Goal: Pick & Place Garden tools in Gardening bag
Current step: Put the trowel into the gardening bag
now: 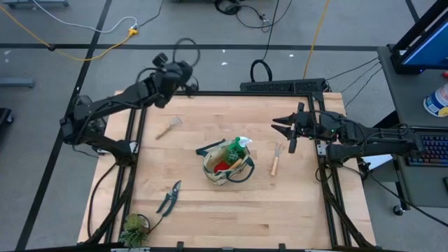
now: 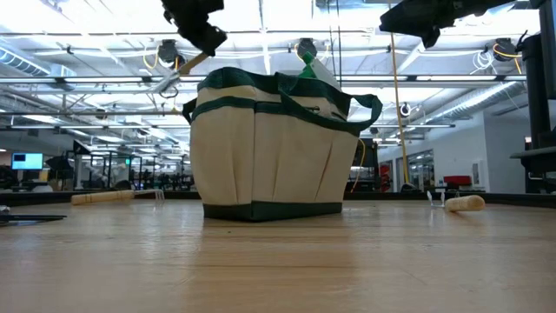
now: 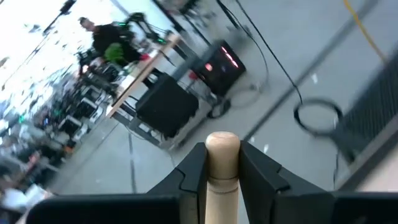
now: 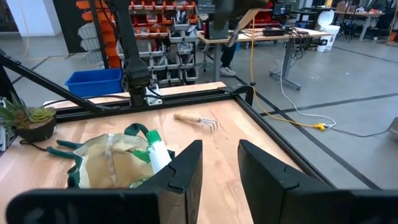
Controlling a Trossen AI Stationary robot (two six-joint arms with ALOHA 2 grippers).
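Observation:
The beige gardening bag (image 1: pixel 225 168) with green trim stands mid-table, with a green spray bottle (image 1: pixel 241 145) and a red glove (image 1: pixel 221 165) in it. My left gripper (image 1: pixel 175 72) is high over the table's far left, shut on a wooden-handled tool (image 2: pixel 184 66). My right gripper (image 1: pixel 288 127) hovers open and empty at the far right. A wooden-handled rake (image 1: pixel 168 128) lies left of the bag, a wooden-handled fork (image 1: pixel 276 159) right of it, and pruning shears (image 1: pixel 168 197) near the front left. My left gripper pinches the tool's wooden handle (image 3: pixel 222 168) between its two fingers, just below the handle's rounded free end, which sticks out past the fingertips. The tool is lifted clear and hangs slanting below the gripper, its metal end (image 2: pixel 165 84) lowest.
A small potted green plant (image 1: pixel 133 227) stands at the table's front left corner. The bag's loop handles (image 2: pixel 347 100) flop outward, clear of its opening. A black frame (image 1: pixel 329 175) runs along the table's edges. Bare wood shows in front of the bag.

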